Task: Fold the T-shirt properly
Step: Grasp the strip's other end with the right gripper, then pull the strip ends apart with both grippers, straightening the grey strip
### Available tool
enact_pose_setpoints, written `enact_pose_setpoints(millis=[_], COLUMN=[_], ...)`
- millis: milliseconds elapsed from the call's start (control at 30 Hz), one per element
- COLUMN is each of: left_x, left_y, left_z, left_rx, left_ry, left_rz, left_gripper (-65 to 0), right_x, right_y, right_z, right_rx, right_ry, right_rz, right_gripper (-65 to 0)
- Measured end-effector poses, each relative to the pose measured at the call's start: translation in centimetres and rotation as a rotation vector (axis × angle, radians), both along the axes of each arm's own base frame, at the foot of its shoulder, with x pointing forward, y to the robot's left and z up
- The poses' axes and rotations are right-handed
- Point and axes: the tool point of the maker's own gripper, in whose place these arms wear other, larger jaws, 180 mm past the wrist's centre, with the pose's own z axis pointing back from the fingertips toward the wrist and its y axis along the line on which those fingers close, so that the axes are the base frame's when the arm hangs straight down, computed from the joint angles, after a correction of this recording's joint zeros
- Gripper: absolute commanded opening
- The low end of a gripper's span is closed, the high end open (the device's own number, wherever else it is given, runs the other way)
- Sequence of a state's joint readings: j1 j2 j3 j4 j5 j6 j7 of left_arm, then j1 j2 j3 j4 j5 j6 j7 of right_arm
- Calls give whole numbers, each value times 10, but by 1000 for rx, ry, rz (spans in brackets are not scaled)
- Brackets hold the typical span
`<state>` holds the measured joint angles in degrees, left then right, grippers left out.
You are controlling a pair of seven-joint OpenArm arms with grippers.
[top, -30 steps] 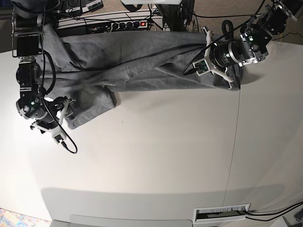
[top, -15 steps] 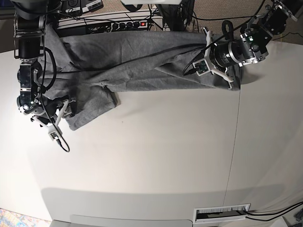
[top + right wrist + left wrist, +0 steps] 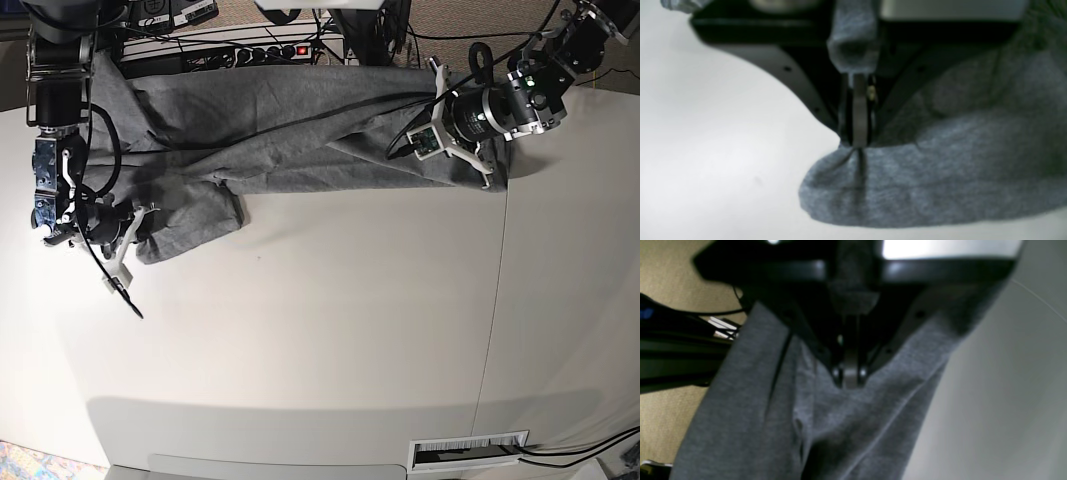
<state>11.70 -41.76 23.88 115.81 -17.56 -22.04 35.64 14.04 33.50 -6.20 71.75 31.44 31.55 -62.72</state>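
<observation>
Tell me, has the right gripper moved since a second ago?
Yes. In the base view the right gripper has slid up and toward the table's left edge, now pinching the T-shirt hem corner.

White tabletop [image 3: 330, 330] with a seam, black power strip [image 3: 262, 52] and cables behind, beige carpet beyond.

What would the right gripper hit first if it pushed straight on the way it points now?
The T-shirt itself: the right gripper is shut on a fold of its edge, so cloth lies directly ahead, with the table probably just beneath; depth is unclear.
</observation>
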Motion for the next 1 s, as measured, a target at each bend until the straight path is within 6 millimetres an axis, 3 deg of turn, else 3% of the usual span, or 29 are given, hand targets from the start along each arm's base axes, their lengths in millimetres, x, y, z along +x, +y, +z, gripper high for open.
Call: enact_pose_setpoints(millis=[133, 367, 667, 733, 900, 1000], left_x=[0, 0, 0, 0, 0, 0], left_y=[0, 0, 0, 0, 0, -1], left_z=[0, 0, 0, 0, 0, 0], left_rx=[0, -1, -3, -2, -2, -3], left_ry=[0, 0, -1, -1, -1, -1], left_rz=[0, 0, 0, -1, -1, 0], left_gripper=[-650, -650, -650, -650, -650, -650], right_x=[-11, -7, -60, -71, -84, -101], right_y=[8, 34, 45, 43, 18, 2], right_z=[11, 56, 42, 45, 74, 82], right_rx=[-41, -84, -129, -129, -138, -146], right_ry=[29, -61, 16, 8, -80, -85], right_rz=[71, 202, 293, 282, 189, 136], right_gripper=[-650, -650, -650, -650, -650, -650])
